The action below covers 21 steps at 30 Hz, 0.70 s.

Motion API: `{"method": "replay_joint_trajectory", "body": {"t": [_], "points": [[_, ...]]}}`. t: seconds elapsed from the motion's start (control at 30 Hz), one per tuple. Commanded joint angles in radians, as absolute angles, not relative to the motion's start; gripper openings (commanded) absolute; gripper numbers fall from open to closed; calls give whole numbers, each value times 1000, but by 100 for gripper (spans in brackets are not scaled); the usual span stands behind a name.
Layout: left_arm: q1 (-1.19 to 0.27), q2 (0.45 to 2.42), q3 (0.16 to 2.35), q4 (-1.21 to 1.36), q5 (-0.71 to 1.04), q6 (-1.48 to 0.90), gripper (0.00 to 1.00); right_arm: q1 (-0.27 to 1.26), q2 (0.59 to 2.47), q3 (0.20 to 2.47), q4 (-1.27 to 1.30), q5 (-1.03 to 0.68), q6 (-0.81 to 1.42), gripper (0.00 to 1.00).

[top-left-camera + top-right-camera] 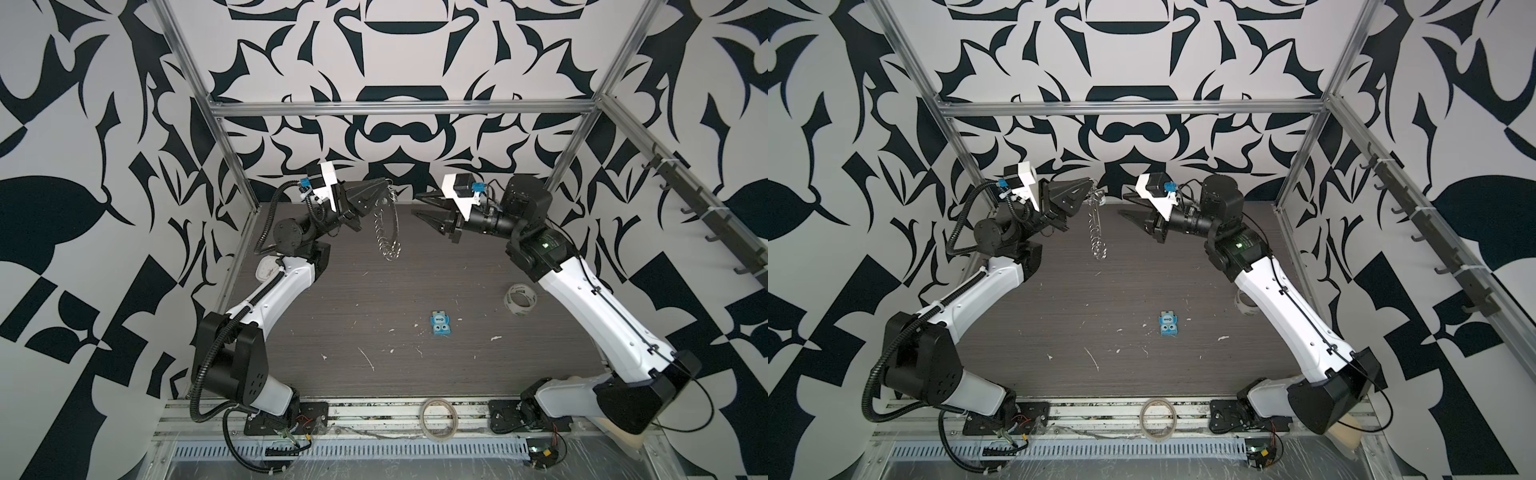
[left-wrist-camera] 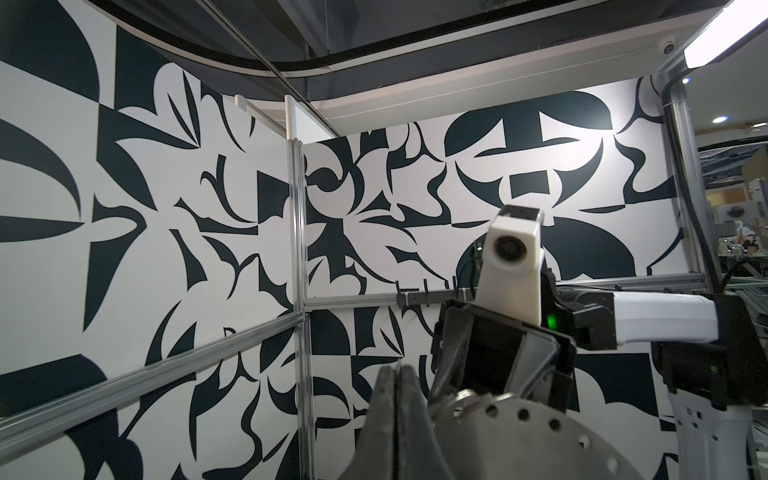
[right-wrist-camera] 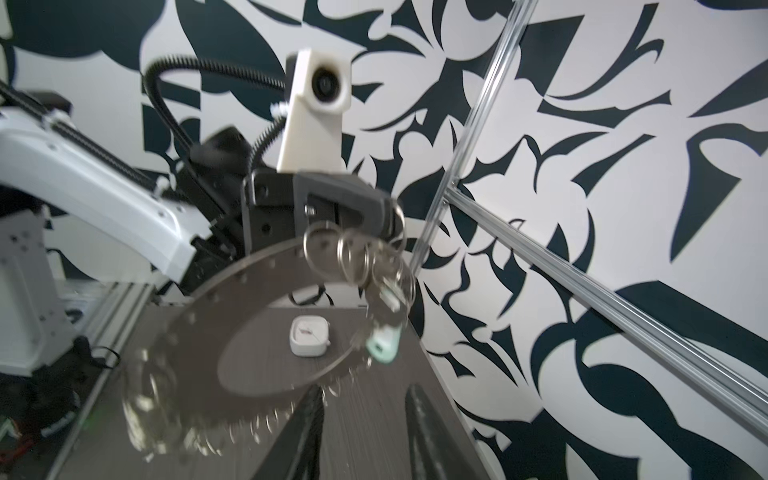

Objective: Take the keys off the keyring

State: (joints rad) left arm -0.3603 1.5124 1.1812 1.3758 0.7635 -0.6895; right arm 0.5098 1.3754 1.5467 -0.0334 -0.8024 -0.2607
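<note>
Both arms are raised over the far end of the table point(image 1: 374, 299), wrists turned inward so the grippers face each other. The left gripper point(image 1: 386, 185) aims right and the right gripper point(image 1: 415, 203) aims left, with a gap between them.

The left fingers are pressed together on the rim of the keyring point(image 1: 388, 220), which dangles edge-on below them in both top views, clear of the table. The right fingers point(image 3: 309, 428) are spread, with nothing in them.

Count-wise: two arms, one keyring, and one key point(image 3: 384, 343) that I can make out — the pale green tag. There's also a fringe of split rings point(image 3: 353, 257), too blurry to count.

The key hangs off a clump of rings right by the left fingertips — out in front of the gap between the right fingers, not touching them.
</note>
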Motion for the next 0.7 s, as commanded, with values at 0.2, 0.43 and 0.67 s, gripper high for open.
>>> {"method": "replay_joint_trajectory", "body": {"t": [0.2,0.43,0.67], "points": [[-357,1502,1195,1440,808,-731,0,500,1492,1780,-31,-973,-36,35],[-357,1497,1192,1441,811,-735,0,500,1554,1848,-54,-992,-21,31],[-358,1497,1186,1442,813,-736,0,501,1581,1878,-83,-1008,-26,27]]}}
